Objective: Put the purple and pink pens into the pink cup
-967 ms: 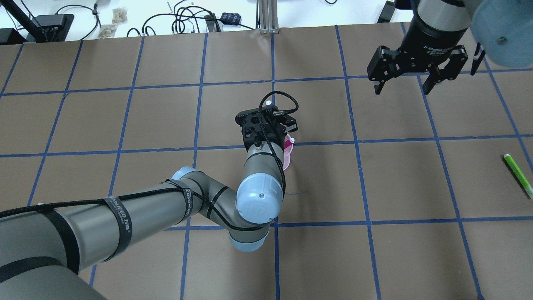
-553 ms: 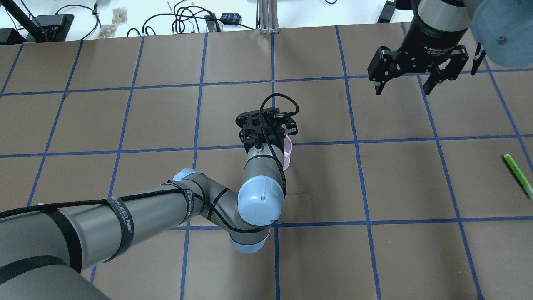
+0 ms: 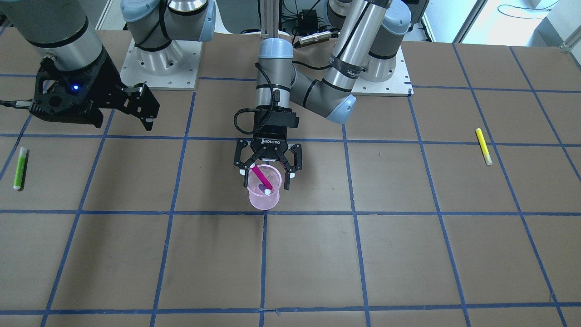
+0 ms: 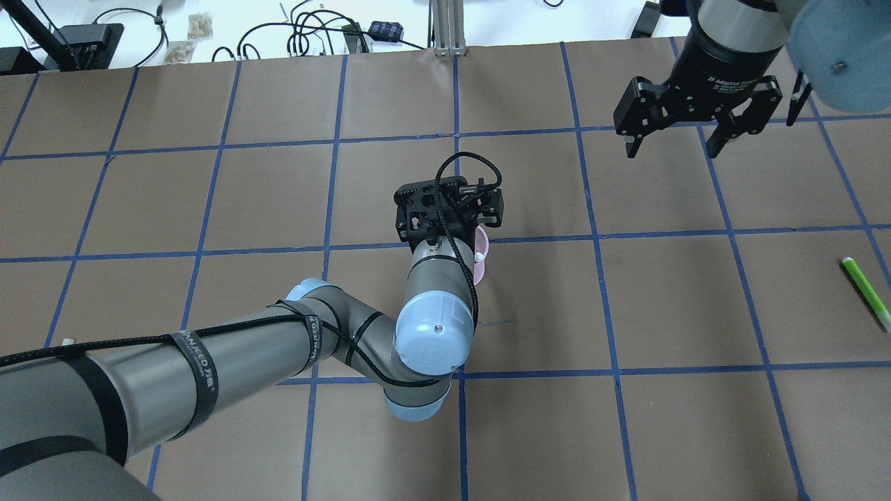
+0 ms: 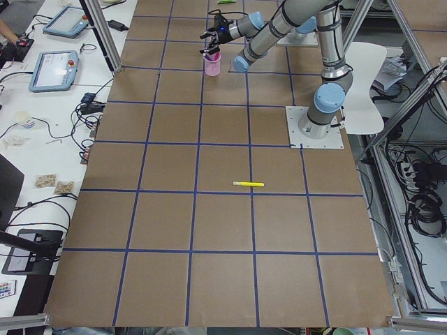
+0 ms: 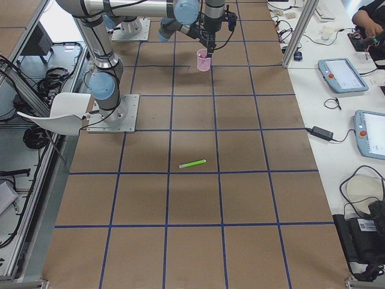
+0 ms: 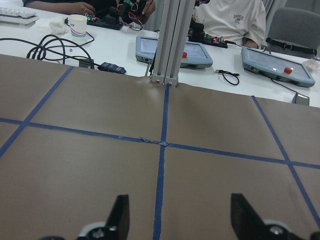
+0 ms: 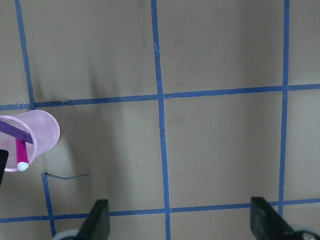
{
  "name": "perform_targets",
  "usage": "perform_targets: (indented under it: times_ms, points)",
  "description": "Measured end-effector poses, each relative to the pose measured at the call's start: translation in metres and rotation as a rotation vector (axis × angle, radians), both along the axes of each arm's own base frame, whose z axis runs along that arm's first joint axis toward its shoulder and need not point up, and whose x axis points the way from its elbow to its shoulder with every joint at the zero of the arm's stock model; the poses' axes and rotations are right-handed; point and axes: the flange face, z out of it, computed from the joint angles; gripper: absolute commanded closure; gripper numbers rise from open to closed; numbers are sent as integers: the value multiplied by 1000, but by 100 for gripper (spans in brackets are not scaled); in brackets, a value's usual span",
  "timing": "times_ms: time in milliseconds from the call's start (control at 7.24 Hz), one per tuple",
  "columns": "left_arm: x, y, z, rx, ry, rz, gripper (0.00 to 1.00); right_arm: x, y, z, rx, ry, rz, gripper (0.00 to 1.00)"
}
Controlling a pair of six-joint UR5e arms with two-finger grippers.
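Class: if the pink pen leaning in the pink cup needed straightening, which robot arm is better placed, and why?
Left. The left gripper hangs open directly over the pink cup, with the pink pen just below it. The right gripper is open too, but far off to the side.

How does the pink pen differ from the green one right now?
The pink pen leans tilted inside the pink cup; the green pen lies flat on the table. The pink pen is under the open left gripper; the green pen lies far off, nearer the right gripper. Both show a white end.
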Motion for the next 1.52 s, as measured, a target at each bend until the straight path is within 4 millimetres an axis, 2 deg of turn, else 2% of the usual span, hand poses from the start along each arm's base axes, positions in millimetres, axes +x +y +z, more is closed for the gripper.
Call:
perform_targets:
  times_ms: [276,415,553,829,967,1106,1382,1520]
  points:
    - [-2,-15,0,108,-62,2,0,-1,1,2,-4,4,-3,0]
    - [-7,-25,7,180,-104,4,0,-2,2,5,-9,4,-4,0]
    - [-10,-37,23,251,-141,5,0,-2,2,5,-10,4,-4,0]
    - [-4,-63,69,374,-175,16,0,-2,3,6,-11,8,-7,0]
    - [10,-74,91,422,-168,21,0,-2,3,6,-12,10,-7,0]
    - [37,-86,109,480,-168,21,0,-2,3,7,-17,11,-7,0]
    - [114,-113,138,659,-119,17,0,-2,4,10,-22,11,-45,0]
    - [146,-122,159,767,-62,26,0,-1,5,13,-27,9,-75,0]
